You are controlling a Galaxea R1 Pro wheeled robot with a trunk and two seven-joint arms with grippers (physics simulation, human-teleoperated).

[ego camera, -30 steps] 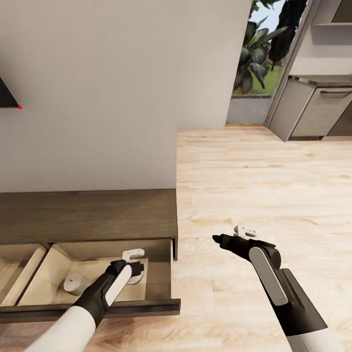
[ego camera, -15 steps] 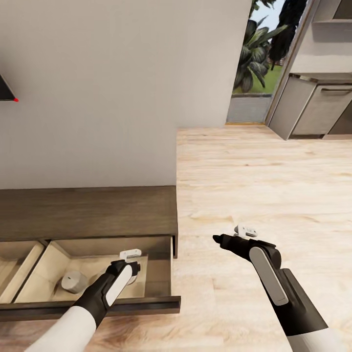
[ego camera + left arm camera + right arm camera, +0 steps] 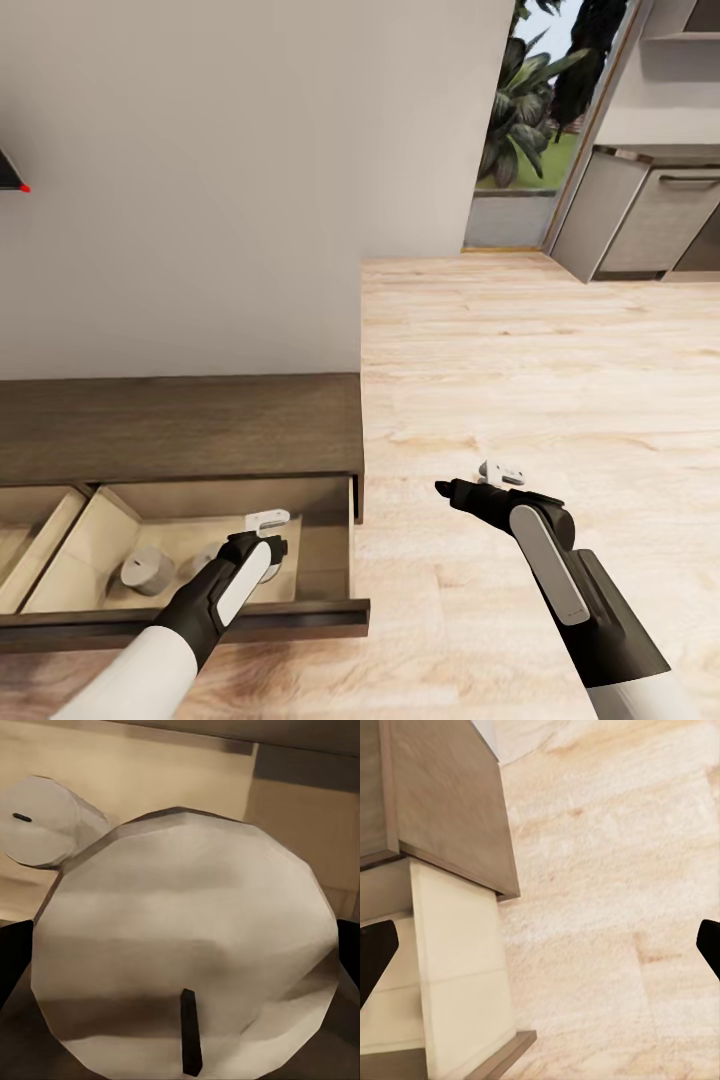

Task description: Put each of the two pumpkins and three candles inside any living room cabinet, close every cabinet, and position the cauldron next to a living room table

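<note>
The light wood plank floor [image 3: 520, 360] and one plain beige wall [image 3: 200, 180] take up most of the head view. Against the wall stands one low, long dark-brown wood cabinet [image 3: 180, 428], its end drawer [image 3: 330, 545] pulled open with a pale lining.

Two black-and-white arms reach forward. The left gripper [image 3: 262, 540] hangs inside the open drawer; in its wrist view a stubby cream-beige cylinder candle [image 3: 184, 952] with a dark wick sits between the dark finger edges at both sides, though I cannot tell whether the fingers actually pinch it. A second cream candle [image 3: 147, 570] stands upright on the drawer floor near by. The right gripper [image 3: 478, 482] hovers over bare floor, its fingers spread wide and holding nothing.
</note>
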